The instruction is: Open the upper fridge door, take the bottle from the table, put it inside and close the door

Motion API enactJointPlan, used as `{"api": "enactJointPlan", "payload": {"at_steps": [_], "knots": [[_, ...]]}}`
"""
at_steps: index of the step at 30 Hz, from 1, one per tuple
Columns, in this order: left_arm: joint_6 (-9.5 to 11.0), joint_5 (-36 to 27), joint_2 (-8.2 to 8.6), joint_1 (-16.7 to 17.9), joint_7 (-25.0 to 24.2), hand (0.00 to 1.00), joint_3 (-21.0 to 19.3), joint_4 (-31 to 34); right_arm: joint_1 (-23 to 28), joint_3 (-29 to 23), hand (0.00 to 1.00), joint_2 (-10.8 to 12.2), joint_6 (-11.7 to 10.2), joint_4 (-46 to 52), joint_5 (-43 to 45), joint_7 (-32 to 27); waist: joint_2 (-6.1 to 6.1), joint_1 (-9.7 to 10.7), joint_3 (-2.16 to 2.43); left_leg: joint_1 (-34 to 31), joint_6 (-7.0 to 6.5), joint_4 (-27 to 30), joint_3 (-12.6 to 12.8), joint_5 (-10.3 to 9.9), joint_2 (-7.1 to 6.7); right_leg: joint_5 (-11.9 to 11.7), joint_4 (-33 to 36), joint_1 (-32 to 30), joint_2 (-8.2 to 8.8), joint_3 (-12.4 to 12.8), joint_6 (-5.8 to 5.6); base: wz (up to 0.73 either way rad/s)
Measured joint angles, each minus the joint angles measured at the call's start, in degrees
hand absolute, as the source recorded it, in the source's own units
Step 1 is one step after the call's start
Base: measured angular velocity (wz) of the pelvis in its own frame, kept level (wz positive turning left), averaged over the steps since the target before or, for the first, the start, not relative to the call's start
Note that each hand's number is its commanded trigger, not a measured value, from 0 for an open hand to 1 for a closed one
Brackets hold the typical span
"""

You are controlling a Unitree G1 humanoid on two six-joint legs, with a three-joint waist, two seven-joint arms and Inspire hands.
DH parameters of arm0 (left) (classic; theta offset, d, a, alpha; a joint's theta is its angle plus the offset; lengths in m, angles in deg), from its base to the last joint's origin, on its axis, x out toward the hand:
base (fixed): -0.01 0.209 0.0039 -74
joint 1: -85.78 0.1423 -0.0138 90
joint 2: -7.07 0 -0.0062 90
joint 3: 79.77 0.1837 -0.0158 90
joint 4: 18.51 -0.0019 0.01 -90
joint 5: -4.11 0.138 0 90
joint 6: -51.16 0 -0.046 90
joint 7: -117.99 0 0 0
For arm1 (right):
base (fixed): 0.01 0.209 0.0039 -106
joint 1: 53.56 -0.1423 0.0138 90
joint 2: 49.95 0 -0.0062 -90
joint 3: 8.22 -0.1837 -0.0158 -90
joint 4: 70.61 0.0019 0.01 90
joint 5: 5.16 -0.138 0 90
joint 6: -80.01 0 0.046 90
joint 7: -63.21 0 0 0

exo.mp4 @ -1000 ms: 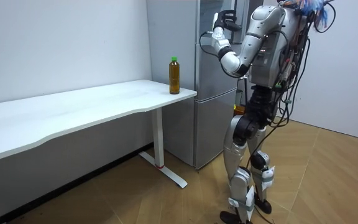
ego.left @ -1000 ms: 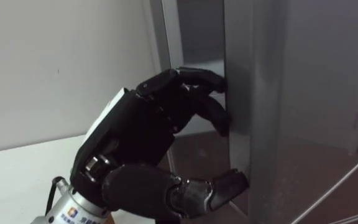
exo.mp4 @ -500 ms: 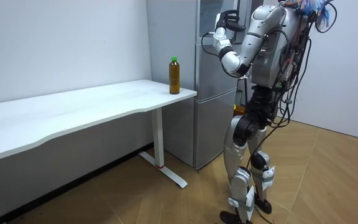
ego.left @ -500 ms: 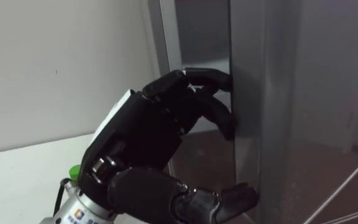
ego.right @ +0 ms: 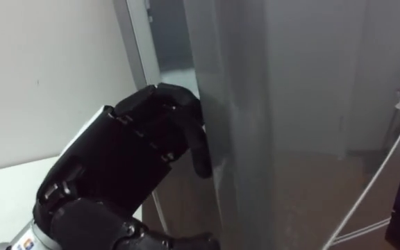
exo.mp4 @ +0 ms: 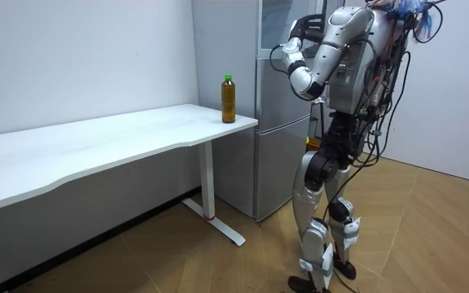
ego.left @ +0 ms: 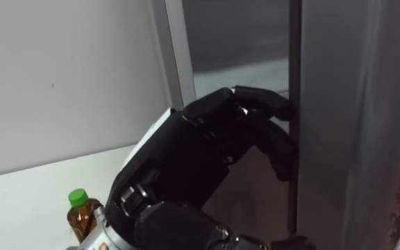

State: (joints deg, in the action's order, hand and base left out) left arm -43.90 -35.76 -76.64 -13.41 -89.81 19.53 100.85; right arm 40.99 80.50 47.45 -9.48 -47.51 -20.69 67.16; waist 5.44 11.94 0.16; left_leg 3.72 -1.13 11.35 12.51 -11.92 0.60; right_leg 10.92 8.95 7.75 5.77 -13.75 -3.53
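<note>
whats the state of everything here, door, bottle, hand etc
upper fridge door: ajar, a gap shows at its edge
left hand: fingers curled round that door's edge
bottle: upright on the table, green cap on, nothing touching it
lower fridge door: shut
</note>
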Motion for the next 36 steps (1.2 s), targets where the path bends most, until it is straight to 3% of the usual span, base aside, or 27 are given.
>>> {"api": "enactJointPlan", "payload": {"at_steps": [7, 12, 16, 26, 36], "knots": [[-1.6, -0.9, 0.01, -0.2, -0.7, 0.00, 1.6, 0.0, 0.0, 0.0, 0.00, -0.3, 0.8, 0.2, -0.2, 0.5, 0.31, 0.4, -0.15, 0.8, 0.10, -0.5, 2.7, -0.1, 0.77, -0.7, -0.1, -1.0, -0.64, 2.6, 0.28, -0.19], [-3.7, -1.0, -0.06, -2.8, -0.9, 0.00, 2.8, -0.3, -0.1, -0.1, 0.00, -0.3, 0.8, 0.4, -1.2, 0.5, 0.37, 1.9, -0.18, 1.0, 0.17, -0.6, 3.6, -0.1, 0.83, -0.9, -0.1, -1.3, -0.80, 3.0, 0.40, -0.11], [-3.8, -1.0, -0.10, -4.4, -1.0, 0.00, 5.4, -1.2, 0.1, -0.1, 0.00, -0.7, 0.8, 0.6, -2.3, 0.4, 0.32, 2.7, -0.22, 1.5, 0.22, -0.9, 5.2, -0.1, 1.03, -1.0, 0.0, -1.8, -1.01, 4.5, 0.49, -0.20], [-3.9, -1.0, -2.22, -5.3, -1.0, 0.00, 9.4, -1.2, 0.0, 0.0, 0.00, -1.2, 0.8, 0.6, -6.3, -0.2, 0.32, 5.2, -0.24, 3.0, 1.03, -2.0, 10.2, -0.6, 2.06, -1.5, -0.3, -3.2, -2.10, 8.9, 0.69, -0.26], [-3.9, -0.9, -2.27, -7.5, -0.9, 0.00, 11.5, -1.3, 0.0, 0.1, 0.00, -1.4, 0.8, -0.3, -8.8, 0.0, 0.21, 5.6, -0.32, 3.4, 1.68, -2.0, 12.8, -1.0, 3.00, -1.7, -0.3, -4.1, -2.78, 9.2, 1.09, -0.14]]}}
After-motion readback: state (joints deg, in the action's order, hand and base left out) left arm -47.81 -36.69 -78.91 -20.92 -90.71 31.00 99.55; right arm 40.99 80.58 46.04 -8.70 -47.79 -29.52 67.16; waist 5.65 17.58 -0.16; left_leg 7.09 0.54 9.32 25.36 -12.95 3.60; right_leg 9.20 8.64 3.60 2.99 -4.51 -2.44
